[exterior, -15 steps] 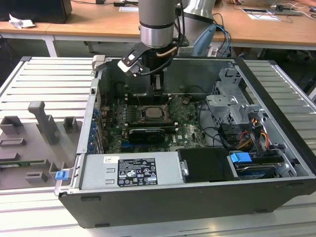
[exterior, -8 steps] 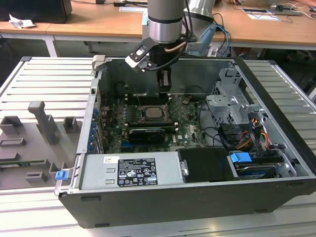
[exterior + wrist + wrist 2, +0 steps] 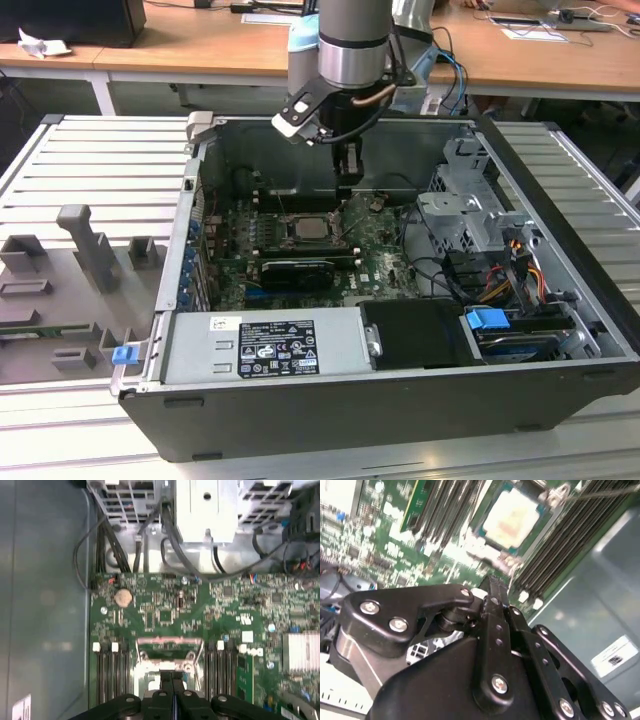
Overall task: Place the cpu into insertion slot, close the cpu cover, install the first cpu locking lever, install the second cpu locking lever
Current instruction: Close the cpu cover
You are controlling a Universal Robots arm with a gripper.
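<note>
Gripper (image 3: 346, 178): fingers clenched together, nothing held; hovers over the green board, just beside the socket
cpu (image 3: 512, 520): pale face up; seated in the insertion slot (image 3: 288, 226)
Labels: white sticker (image 3: 275, 347) on power supply (image 3: 340, 345); another sticker on case wall (image 3: 580, 595); print too small to read

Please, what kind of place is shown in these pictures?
Most likely a robotics lab or test workshop. An open computer case sits on a slotted metal table, a robot arm reaches down into it, and wooden desks stand behind.
</note>
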